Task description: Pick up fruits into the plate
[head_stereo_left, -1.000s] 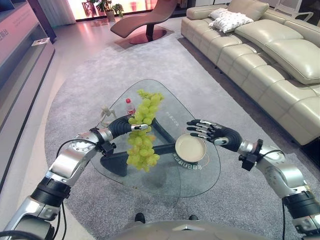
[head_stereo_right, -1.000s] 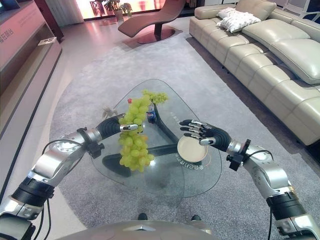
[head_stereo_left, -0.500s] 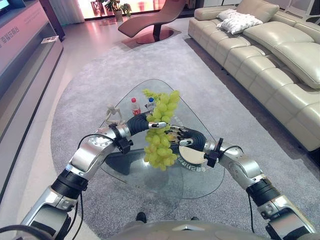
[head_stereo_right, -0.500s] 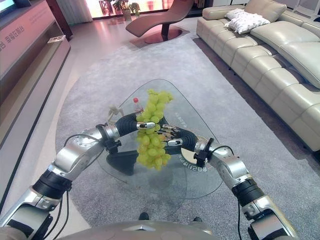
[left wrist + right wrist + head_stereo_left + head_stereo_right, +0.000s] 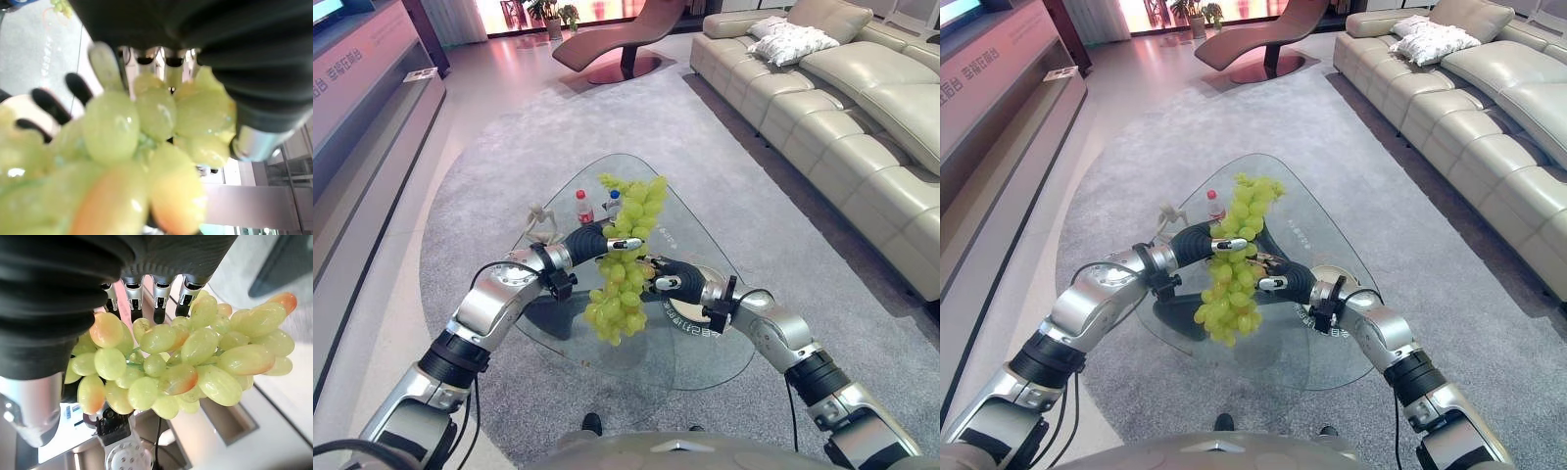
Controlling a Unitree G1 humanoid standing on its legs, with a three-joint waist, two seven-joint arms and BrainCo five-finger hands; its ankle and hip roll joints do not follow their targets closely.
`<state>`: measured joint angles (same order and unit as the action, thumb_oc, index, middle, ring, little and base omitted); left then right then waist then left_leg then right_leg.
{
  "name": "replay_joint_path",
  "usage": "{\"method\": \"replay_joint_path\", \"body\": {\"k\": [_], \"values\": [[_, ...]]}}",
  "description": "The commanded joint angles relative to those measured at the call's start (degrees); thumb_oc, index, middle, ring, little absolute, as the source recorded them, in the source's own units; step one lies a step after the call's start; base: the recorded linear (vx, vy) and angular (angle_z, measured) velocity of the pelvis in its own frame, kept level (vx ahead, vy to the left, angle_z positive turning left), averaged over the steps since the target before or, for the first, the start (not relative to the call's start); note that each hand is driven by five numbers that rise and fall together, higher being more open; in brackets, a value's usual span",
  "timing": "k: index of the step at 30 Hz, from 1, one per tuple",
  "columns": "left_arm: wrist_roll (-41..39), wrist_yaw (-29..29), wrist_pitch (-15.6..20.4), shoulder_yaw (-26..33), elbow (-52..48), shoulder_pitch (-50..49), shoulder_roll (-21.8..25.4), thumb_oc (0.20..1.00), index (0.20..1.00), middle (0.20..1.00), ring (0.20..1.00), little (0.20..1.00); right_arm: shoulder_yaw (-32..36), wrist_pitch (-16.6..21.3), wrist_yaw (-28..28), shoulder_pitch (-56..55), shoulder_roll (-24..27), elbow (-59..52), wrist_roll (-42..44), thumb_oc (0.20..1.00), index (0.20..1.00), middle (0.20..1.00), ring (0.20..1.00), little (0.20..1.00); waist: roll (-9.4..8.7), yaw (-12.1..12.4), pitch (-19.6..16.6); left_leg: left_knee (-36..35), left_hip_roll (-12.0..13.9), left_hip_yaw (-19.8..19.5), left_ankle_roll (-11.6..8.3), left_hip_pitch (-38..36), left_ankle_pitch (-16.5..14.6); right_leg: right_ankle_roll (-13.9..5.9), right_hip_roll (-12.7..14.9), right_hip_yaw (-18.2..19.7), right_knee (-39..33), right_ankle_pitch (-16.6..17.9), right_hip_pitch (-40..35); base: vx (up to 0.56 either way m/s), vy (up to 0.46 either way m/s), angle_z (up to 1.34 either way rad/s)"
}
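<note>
— Green grapes (image 5: 625, 264), a big bunch, hang above the glass table (image 5: 695, 352) in the left eye view. What has them?

— The left hand (image 5: 597, 241); its fingers are curled round the upper part of the bunch, so it is clamped on the grapes. The right hand (image 5: 668, 281) reaches in from the other side and meets the bunch at its middle.

— And the plate?

— The plate (image 5: 1337, 277) lies on the table just behind the right hand in the right eye view, mostly hidden by the wrist. Two small bottles (image 5: 582, 207) and a little pale figure (image 5: 540, 217) stand at the table's far edge, beyond the grapes. A sofa (image 5: 842, 108) runs along the far right of the table, on a grey rug (image 5: 489, 166).

— The left wrist view?

— Grapes pressed close against the dark cover, with the right hand's dark fingertips (image 5: 78, 87) past them.

— Right wrist view?

— The bunch sits against the right hand's fingers (image 5: 157, 297), which look fairly straight along it. Whether the thumb closes on the grapes, I cannot tell.
</note>
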<state>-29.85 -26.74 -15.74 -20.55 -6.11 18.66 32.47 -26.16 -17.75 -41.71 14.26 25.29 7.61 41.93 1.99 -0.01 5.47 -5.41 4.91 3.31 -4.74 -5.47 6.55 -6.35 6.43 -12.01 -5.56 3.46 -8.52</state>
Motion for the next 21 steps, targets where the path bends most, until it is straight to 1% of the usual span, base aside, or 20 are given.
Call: {"method": "replay_joint_path", "body": {"k": [1, 3, 11, 13, 17, 21], "values": [[-2.6, 1.7, 2.9, -0.3, -1.4, 7.4, -0.7, 0.200, 0.200, 0.200, 0.200, 0.200, -5.5, -1.0, -8.7, 2.3, -6.0, -9.7, 6.9, 1.000, 1.000, 1.000, 1.000, 1.000, -2.31, 0.4, -0.2, 0.4, -1.8, 2.3, 1.20, -4.2, -6.2, -1.45, 2.0, -0.4, 0.6, -0.1, -1.6, 0.00, 0.000, 0.00], [-2.5, 2.4, 2.7, -0.5, -1.5, 7.1, -1.0, 0.200, 0.200, 0.200, 0.200, 0.200, -6.5, -2.4, -10.5, 1.6, -6.5, -10.4, 8.3, 1.000, 1.000, 1.000, 1.000, 1.000, -2.35, 0.3, -0.1, 0.4, -1.8, 2.4, 1.23, -4.2, -6.1, -1.43, 1.9, -0.2, 0.6, -0.1, -1.5, 0.00, 0.000, 0.00], [-1.5, 3.0, 3.2, -1.2, -1.1, 7.0, -2.4, 0.200, 0.200, 0.200, 0.200, 0.200, -9.2, -5.2, -12.6, 0.8, -9.2, -10.2, 10.3, 1.000, 1.000, 1.000, 1.000, 1.000, -2.23, 0.2, 0.0, 0.4, -1.7, 2.6, 1.26, -4.5, -6.2, -1.33, 1.8, 0.3, 0.6, -0.2, -1.6, 0.00, 0.000, 0.00], [-1.2, 3.5, 3.0, -1.3, -1.2, 7.1, -2.7, 0.200, 0.200, 0.200, 0.200, 0.200, -9.7, -6.4, -13.6, 0.6, -9.8, -10.6, 10.9, 1.000, 1.000, 1.000, 1.000, 1.000, -2.17, 0.1, 0.1, 0.4, -1.7, 2.7, 1.25, -4.5, -6.1, -1.32, 1.8, 0.5, 0.6, -0.3, -1.7, 0.00, 0.000, 0.00], [-0.6, 3.5, 3.0, -1.2, -0.9, 7.1, -3.1, 0.200, 0.200, 0.200, 0.200, 0.200, -10.5, -8.3, -14.2, 1.0, -10.6, -11.4, 12.0, 1.000, 1.000, 1.000, 1.000, 1.000, -2.15, 0.2, 0.1, 0.4, -1.7, 2.6, 1.26, -4.6, -6.2, -1.30, 1.8, 0.6, 0.6, -0.3, -1.7, 0.00, 0.000, 0.00], [-0.6, 3.5, 3.0, -1.3, -0.8, 7.3, -3.0, 0.200, 0.200, 0.200, 0.200, 0.200, -11.5, -8.9, -13.5, 1.3, -11.3, -11.5, 12.9, 1.000, 1.000, 1.000, 1.000, 1.000, -2.08, 0.4, 0.2, 0.4, -1.7, 2.4, 1.29, -4.6, -6.1, -1.26, 1.7, 0.7, 0.6, -0.4, -1.7, 0.00, 0.000, 0.00]]}}
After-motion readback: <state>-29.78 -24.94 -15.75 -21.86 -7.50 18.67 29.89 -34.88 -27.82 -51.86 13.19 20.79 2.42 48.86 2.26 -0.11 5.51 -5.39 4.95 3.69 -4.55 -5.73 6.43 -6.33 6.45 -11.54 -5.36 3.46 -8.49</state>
